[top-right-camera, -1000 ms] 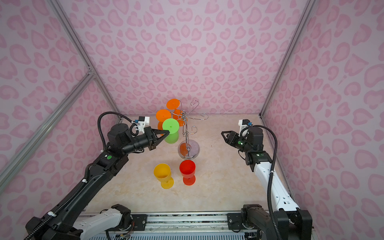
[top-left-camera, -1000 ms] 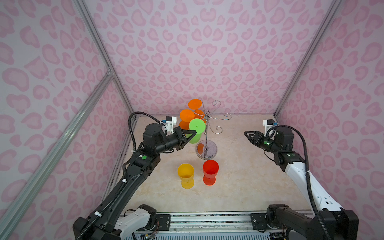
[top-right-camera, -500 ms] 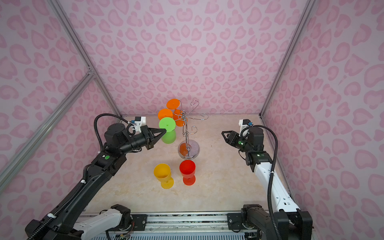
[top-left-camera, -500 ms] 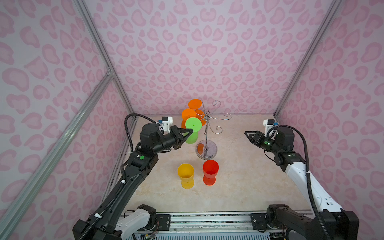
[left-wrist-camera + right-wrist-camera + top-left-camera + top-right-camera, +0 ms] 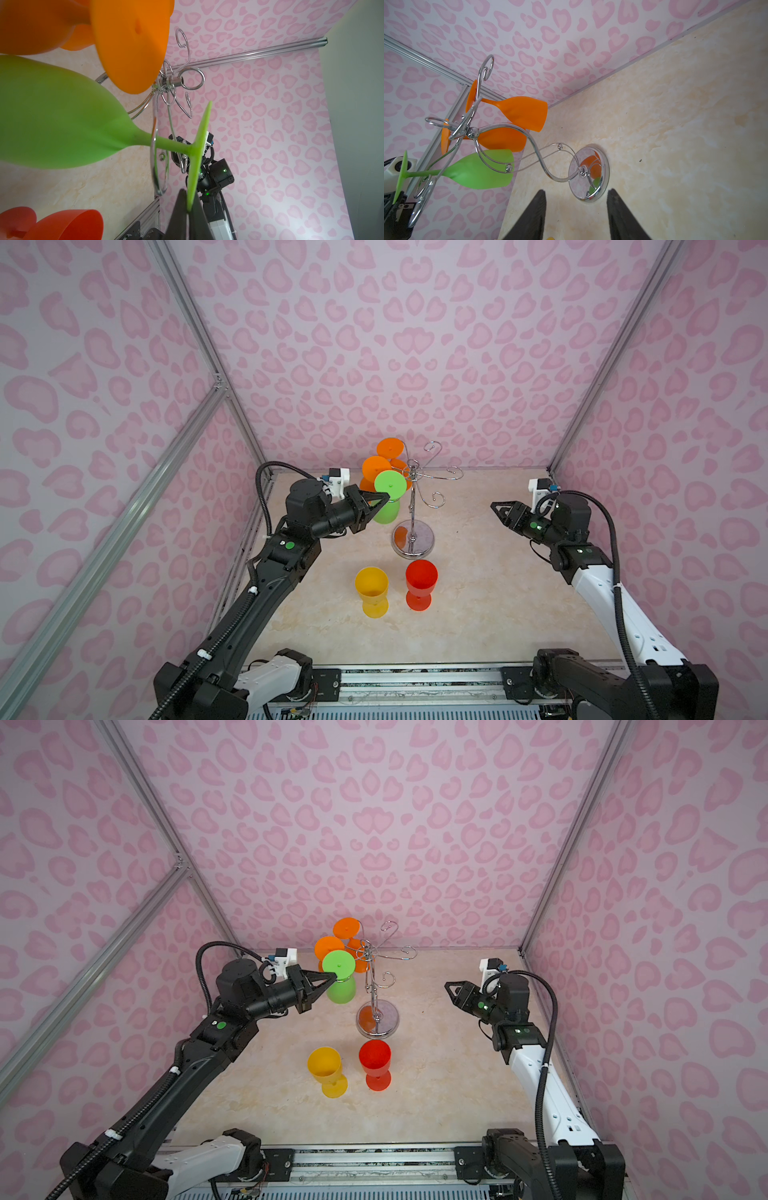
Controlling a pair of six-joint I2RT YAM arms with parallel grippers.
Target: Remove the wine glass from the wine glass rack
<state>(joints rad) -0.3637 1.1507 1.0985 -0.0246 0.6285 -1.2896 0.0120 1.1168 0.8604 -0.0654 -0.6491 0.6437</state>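
Observation:
The wine glass rack (image 5: 412, 506) (image 5: 376, 990) (image 5: 588, 172), chrome wire on a round mirror base, stands at the table's back middle. A green wine glass (image 5: 390, 486) (image 5: 338, 967) (image 5: 62, 116) (image 5: 477, 170) hangs upside down at the outer scroll end of its left arm. Its stem still passes through the wire loop there. My left gripper (image 5: 384, 502) (image 5: 332, 978) (image 5: 188, 207) is shut on the rim of the green foot disc. Two orange glasses (image 5: 390, 448) (image 5: 328, 947) hang behind it. My right gripper (image 5: 496, 506) (image 5: 449, 986) (image 5: 576, 190) hovers open to the right of the rack, holding nothing.
A yellow glass (image 5: 371, 587) and a red glass (image 5: 421, 578) stand upright on the table in front of the rack's base. Pink patterned walls close in the left, back and right. A metal rail (image 5: 415, 680) runs along the front edge.
My left gripper has barely moved, and still holds the green glass at the rack arm. The right arm has not moved.

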